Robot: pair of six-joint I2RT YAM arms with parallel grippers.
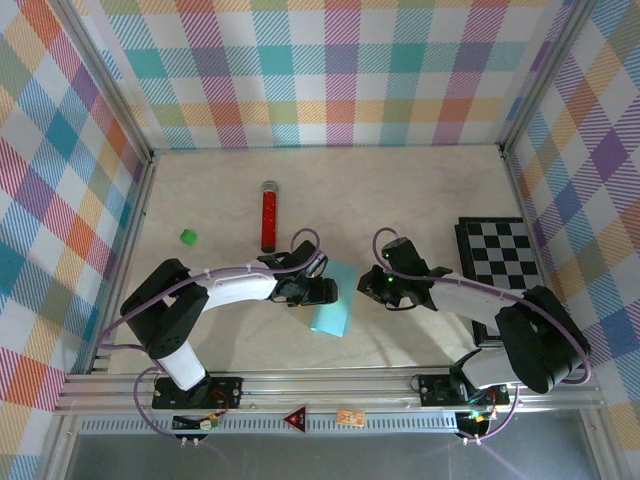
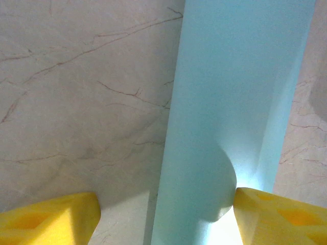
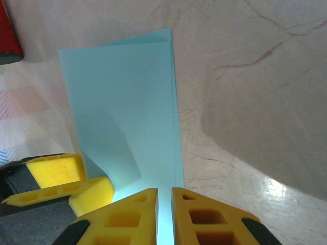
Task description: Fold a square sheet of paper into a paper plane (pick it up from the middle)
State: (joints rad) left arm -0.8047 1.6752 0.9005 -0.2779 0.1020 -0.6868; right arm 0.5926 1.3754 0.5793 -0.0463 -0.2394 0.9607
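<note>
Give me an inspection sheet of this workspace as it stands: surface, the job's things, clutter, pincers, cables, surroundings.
Surface: pale marbled table; no spills seen.
Job's things: paper, light cyan, folded double, bulging near the pincers; not yet a plane.
Clutter: red tube and green cube at the back left; checkered board at the right.
Pincers: right pincer nearly shut, empty, near the paper's edge; left pincer open, straddling the paper, one finger touching it.
Cables: purple cables looped over both arms.
Surroundings: plaid walls on three sides.
</note>
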